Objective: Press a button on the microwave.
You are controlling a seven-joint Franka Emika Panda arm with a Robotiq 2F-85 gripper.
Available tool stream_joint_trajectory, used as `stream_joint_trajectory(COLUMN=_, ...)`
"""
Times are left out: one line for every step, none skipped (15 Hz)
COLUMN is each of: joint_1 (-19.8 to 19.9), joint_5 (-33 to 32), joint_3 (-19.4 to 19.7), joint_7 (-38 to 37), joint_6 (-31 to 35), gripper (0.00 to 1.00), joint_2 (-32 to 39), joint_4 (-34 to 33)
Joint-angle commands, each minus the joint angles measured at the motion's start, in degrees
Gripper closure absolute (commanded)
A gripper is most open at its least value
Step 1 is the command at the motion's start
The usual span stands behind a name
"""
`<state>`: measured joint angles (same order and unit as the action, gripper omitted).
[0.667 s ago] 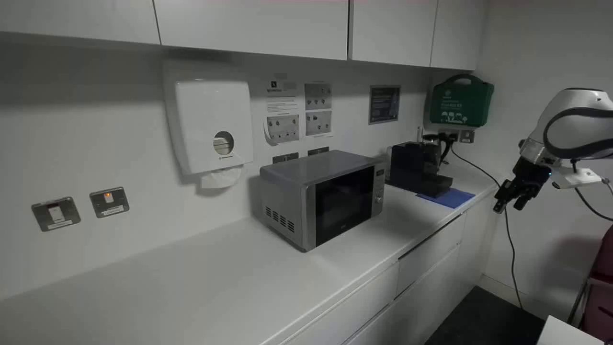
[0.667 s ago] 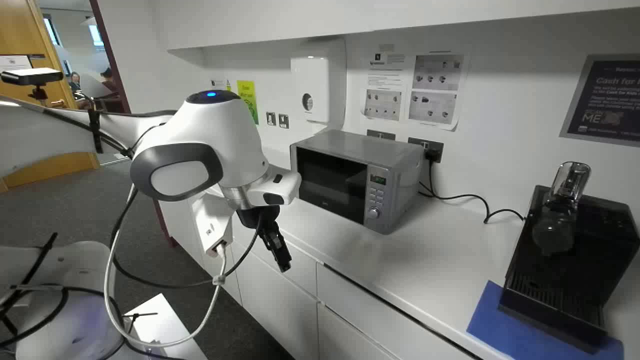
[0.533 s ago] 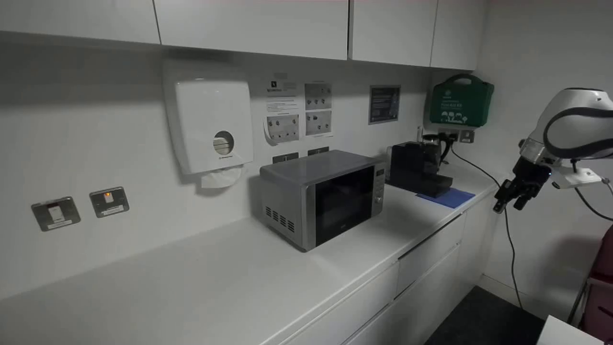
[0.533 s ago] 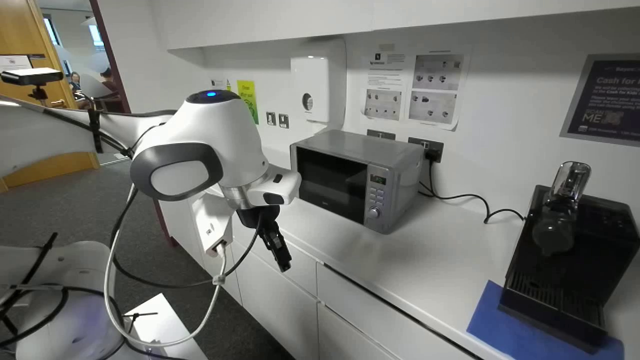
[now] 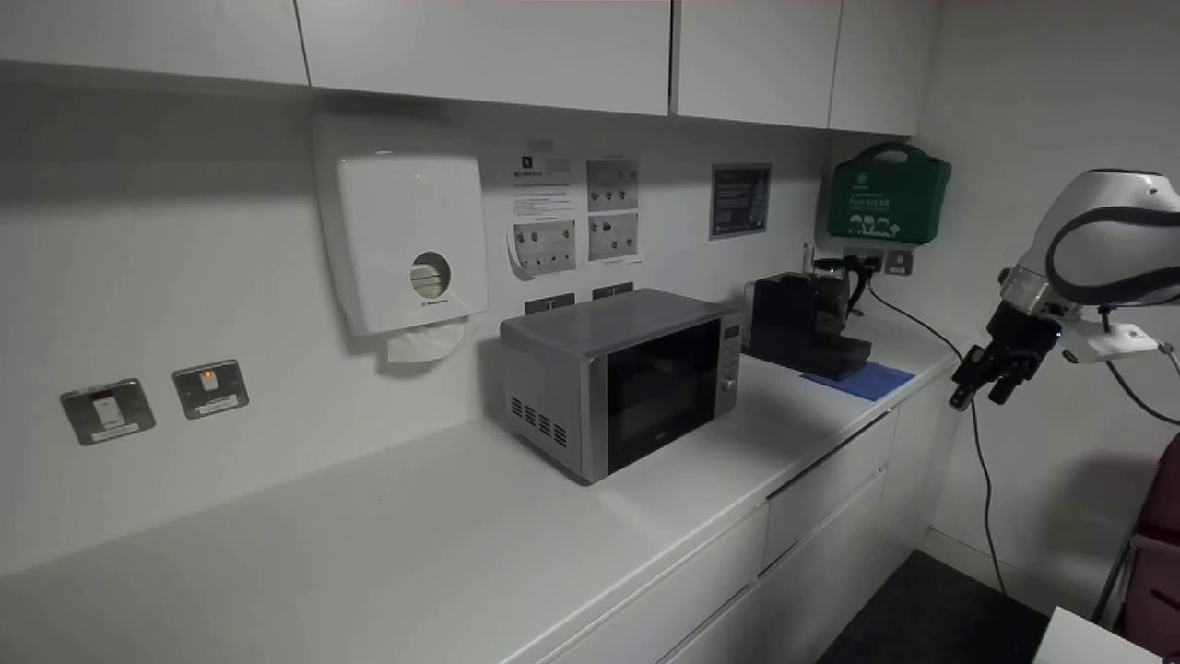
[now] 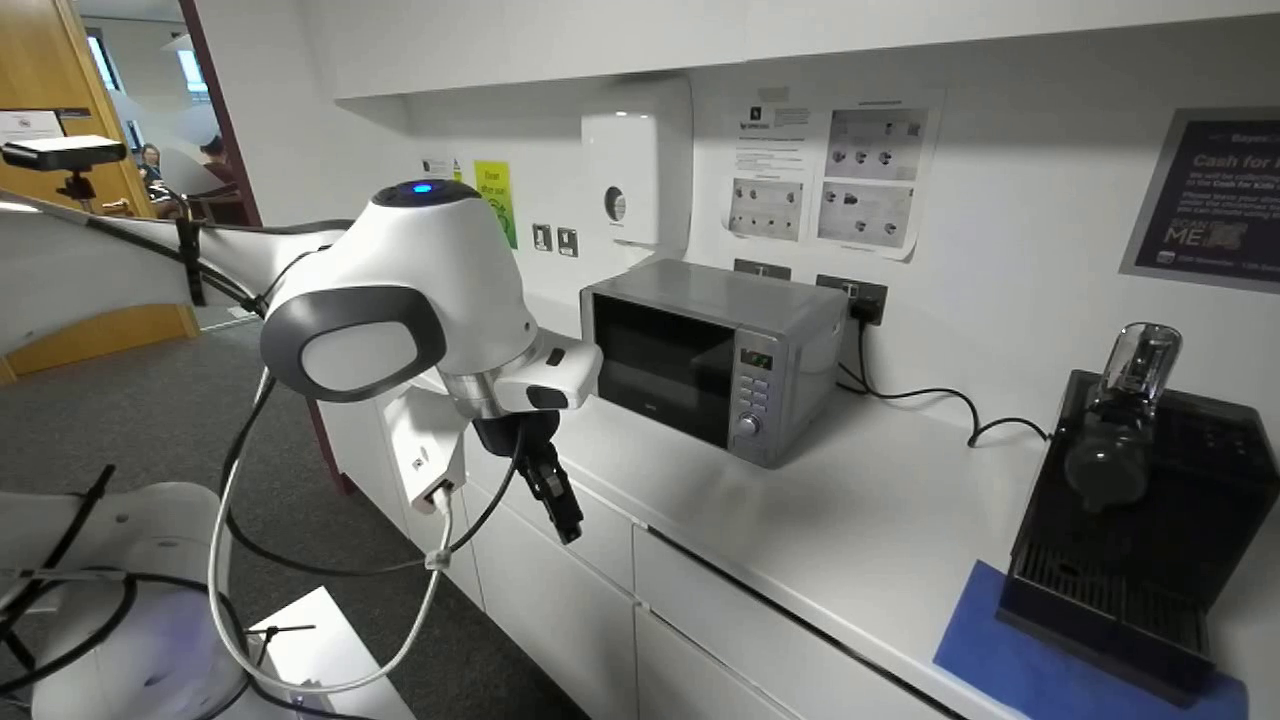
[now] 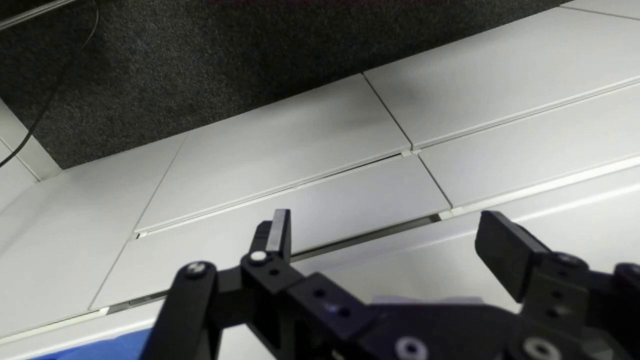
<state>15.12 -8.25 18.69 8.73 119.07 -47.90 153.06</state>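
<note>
The microwave (image 5: 627, 373) is a silver-grey box with a dark glass door, standing on the counter against the wall. It also shows in an exterior view (image 6: 690, 350), door shut. Its control panel (image 6: 755, 395) has a lit display, small buttons and a round knob (image 6: 748, 425) at the right of the door. My gripper (image 5: 980, 400) hangs in front of the counter, tilted down and apart from the microwave. It also shows in an exterior view (image 6: 568, 535). In the wrist view my gripper (image 7: 385, 220) is wide open with nothing between its fingers. The microwave is out of the wrist view.
A black coffee machine (image 6: 1120, 540) stands on a blue cloth (image 6: 975, 635) on the counter (image 5: 323, 553). A white dispenser (image 5: 410, 231) and upper cabinets (image 5: 489, 55) are above. Drawer fronts (image 7: 280, 165) fill the wrist view. A cable (image 6: 340, 570) loops below the arm.
</note>
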Motion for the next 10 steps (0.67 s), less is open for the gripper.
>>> stream_joint_trajectory(joint_1=-0.08, joint_5=1.35, joint_3=0.24, joint_7=1.22, joint_6=0.98, gripper=0.00, joint_2=-0.37, joint_4=0.27)
stream_joint_trajectory(joint_1=-0.56, joint_5=3.03, joint_3=0.86, joint_7=0.74, joint_6=3.95, gripper=0.00, joint_2=-1.43, joint_4=1.37)
stream_joint_trajectory(joint_1=-0.51, joint_5=3.79, joint_3=0.59, joint_7=0.11, joint_6=5.71, gripper=0.00, joint_2=-1.61, joint_4=1.90)
stream_joint_trajectory(joint_1=-0.53, joint_5=4.79, joint_3=0.14, joint_7=-0.75, joint_6=8.14, gripper=0.00, joint_2=-1.81, joint_4=2.81)
stream_joint_trajectory(joint_1=-0.49, joint_5=5.32, joint_3=-0.38, joint_7=-1.02, joint_6=11.17, gripper=0.00, joint_2=-2.09, joint_4=3.91)
stream_joint_trajectory(joint_1=-0.71, joint_5=6.02, joint_3=-0.71, joint_7=-1.20, joint_6=15.13, gripper=0.00, joint_2=-2.28, joint_4=5.21)
stream_joint_trajectory(joint_1=-1.34, joint_5=7.76, joint_3=-0.77, joint_7=-1.74, joint_6=19.09, gripper=0.00, joint_2=-2.46, joint_4=6.43)
stream_joint_trajectory(joint_1=-1.97, joint_5=9.33, joint_3=-1.04, joint_7=-2.21, joint_6=22.56, gripper=0.00, joint_2=-2.14, joint_4=7.16)
stream_joint_trajectory(joint_1=-2.81, joint_5=11.26, joint_3=-1.35, joint_7=-3.12, joint_6=25.83, gripper=0.00, joint_2=-1.63, joint_4=7.69)
stream_joint_trajectory(joint_1=-4.18, joint_5=13.93, joint_3=-1.53, joint_7=-4.63, joint_6=28.56, gripper=0.00, joint_2=-1.22, joint_4=7.96)
